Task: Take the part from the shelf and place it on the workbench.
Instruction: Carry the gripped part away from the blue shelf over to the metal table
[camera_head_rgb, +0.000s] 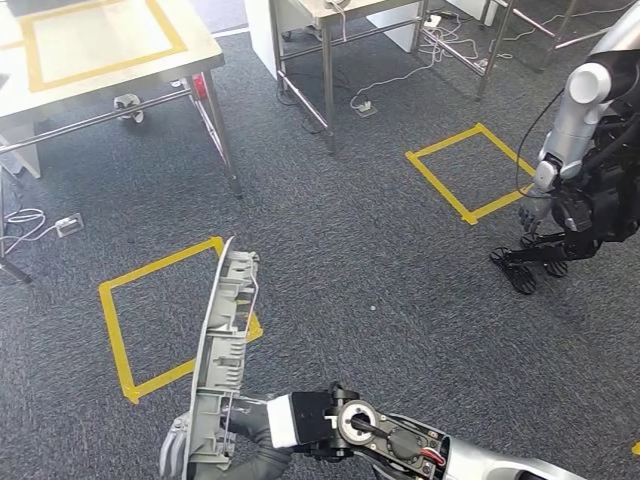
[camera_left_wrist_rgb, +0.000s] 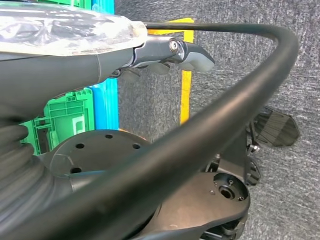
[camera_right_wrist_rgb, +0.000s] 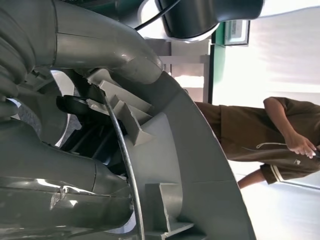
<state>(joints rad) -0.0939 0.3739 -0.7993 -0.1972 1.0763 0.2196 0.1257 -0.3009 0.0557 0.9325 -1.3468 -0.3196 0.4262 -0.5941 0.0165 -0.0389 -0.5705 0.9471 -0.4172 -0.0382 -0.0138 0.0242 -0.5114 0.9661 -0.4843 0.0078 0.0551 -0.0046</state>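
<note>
Pickup done: right robot hand (camera_head_rgb: 226, 440) grips the long grey part (camera_head_rgb: 223, 350), carried upright over carpet. Table (camera_head_rgb: 113, 45) stands well ahead; placing remains. Left robot hand (camera_left_wrist_rgb: 177, 52) hangs empty, fingers loosely extended.

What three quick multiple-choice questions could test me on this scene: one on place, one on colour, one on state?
1. Where is the grey plastic part?
A. On a table
B. In the right hand
C. On the carpet

2. What colour are the taped squares on the carpet?
A. Yellow
B. Red
C. White

3. How does the part stand?
A. Flat
B. Roughly upright
C. Broken in two

Answers:
1 B: the hand grips its lower end.
2 A: both outlines are yellow.
3 B: it rises on end above the hand.
</note>
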